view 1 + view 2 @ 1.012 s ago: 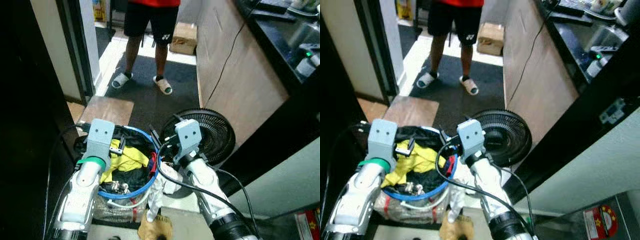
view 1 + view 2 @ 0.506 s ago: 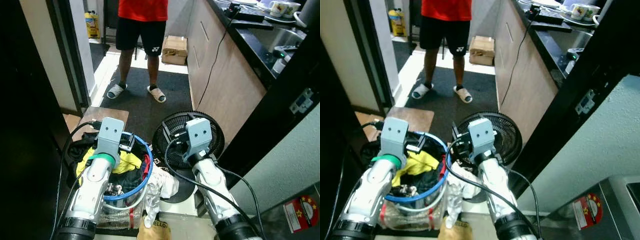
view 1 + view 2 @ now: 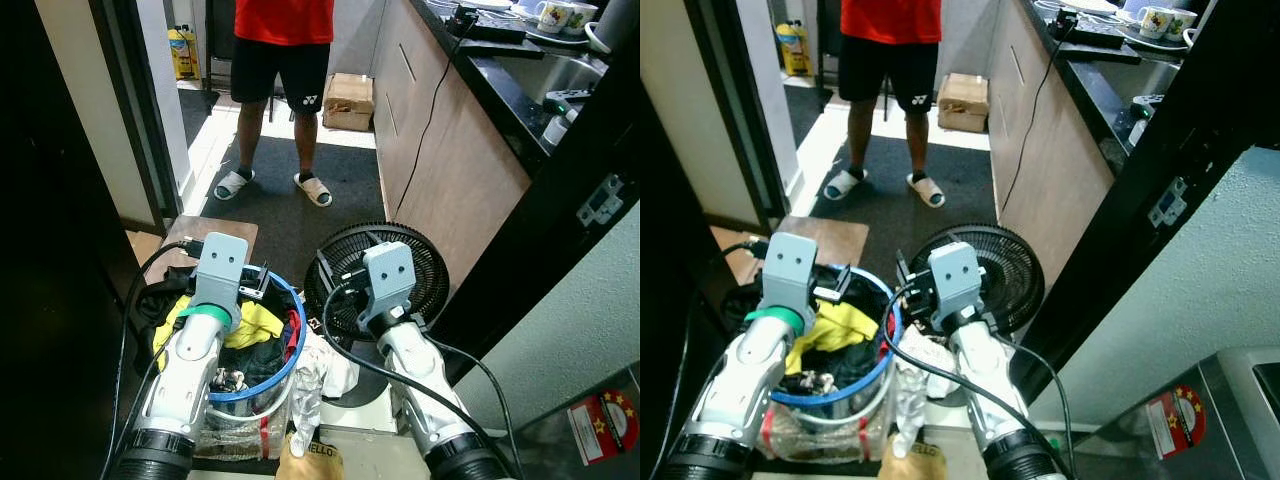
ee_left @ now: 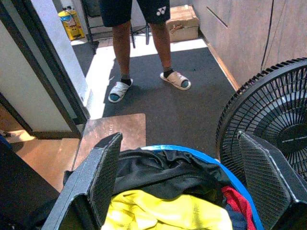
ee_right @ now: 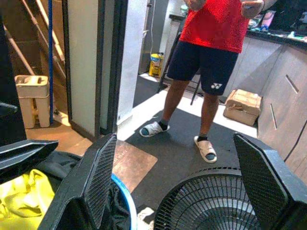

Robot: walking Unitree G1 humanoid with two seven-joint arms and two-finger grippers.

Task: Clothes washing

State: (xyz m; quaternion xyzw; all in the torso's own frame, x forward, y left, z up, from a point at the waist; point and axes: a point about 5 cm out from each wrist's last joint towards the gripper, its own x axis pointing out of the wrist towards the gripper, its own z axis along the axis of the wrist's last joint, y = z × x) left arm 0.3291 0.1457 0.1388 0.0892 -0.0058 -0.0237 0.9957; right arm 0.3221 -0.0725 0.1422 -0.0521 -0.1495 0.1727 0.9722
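Your blue-rimmed laundry basket [image 3: 285, 345] sits on a wrapped package beside a black fan [image 3: 430, 262], full of yellow and dark clothes [image 4: 168, 211]. Left gripper [image 4: 180, 191] hovers over it, fingers spread. Right gripper [image 5: 184, 191] hangs above the fan's edge, fingers apart. A person [image 3: 283, 60] stands beyond on the dark mat [image 3: 345, 205].

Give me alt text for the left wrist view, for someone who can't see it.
The left gripper, jaws open, hangs over a blue basket of clothes, a yellow garment on top. A black fan stands beside the basket, and beyond it a person in dark shorts and sandals stands on a dark mat.
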